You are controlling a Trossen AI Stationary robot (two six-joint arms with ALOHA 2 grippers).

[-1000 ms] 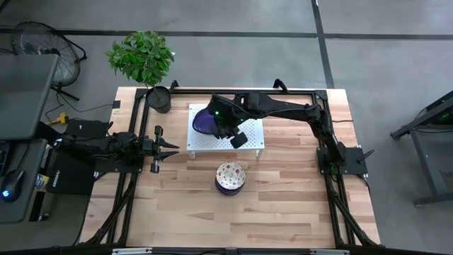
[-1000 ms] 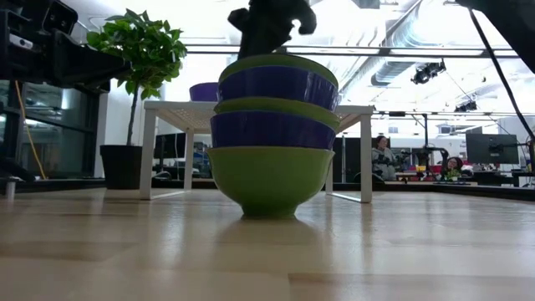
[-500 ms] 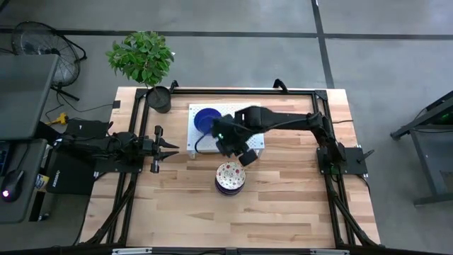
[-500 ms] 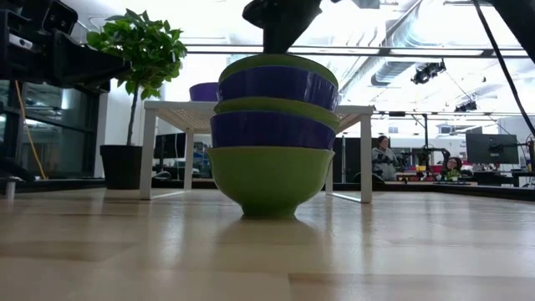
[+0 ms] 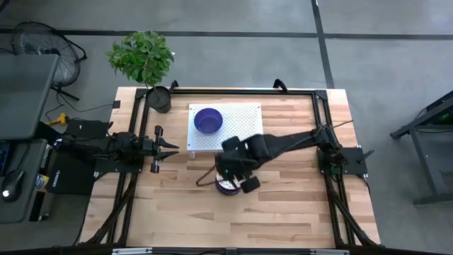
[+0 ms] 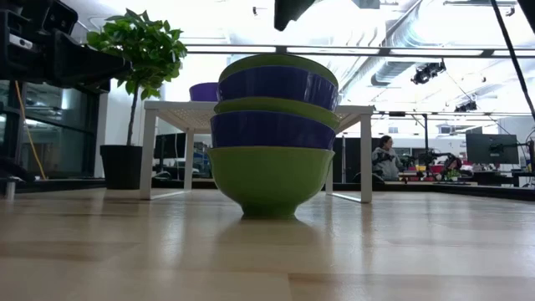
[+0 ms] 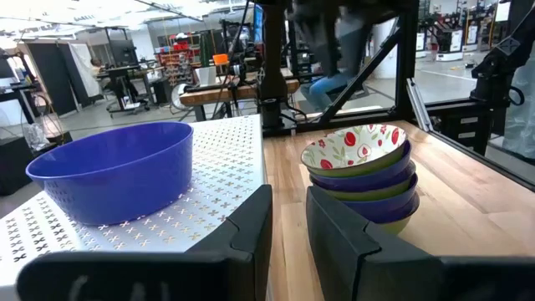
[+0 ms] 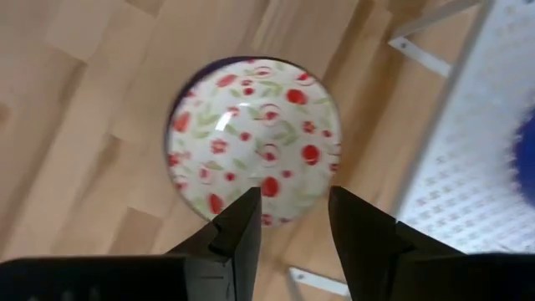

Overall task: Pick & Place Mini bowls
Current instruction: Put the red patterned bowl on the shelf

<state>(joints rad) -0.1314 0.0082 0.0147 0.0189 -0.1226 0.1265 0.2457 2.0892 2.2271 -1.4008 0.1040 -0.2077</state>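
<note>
L wrist cam: own two dark fingers (image 7: pixel 251 226) low in frame, narrow gap between them, nothing held. Landmark = white perforated rack (image 7: pixel 221 155). On rack: one solid blue mini bowl (image 7: pixel 113 180), upright, sitting on the perforated top. Beside rack, on wood table (image 7: pixel 456 196): stack of mini bowls (image 7: pixel 361 180), upright, nested; top bowl (image 7: pixel 355 148) cream inside w/ red + green floral speckle, blue and green rims showing beneath it. Stack apart from rack, not touching. Above stack, beyond rack: dark blurred shape of the other arm (image 7: pixel 334 33), gripper detail not readable. Behind rack: black frame posts (image 7: pixel 410 58), room w/ desks and equipment.
</note>
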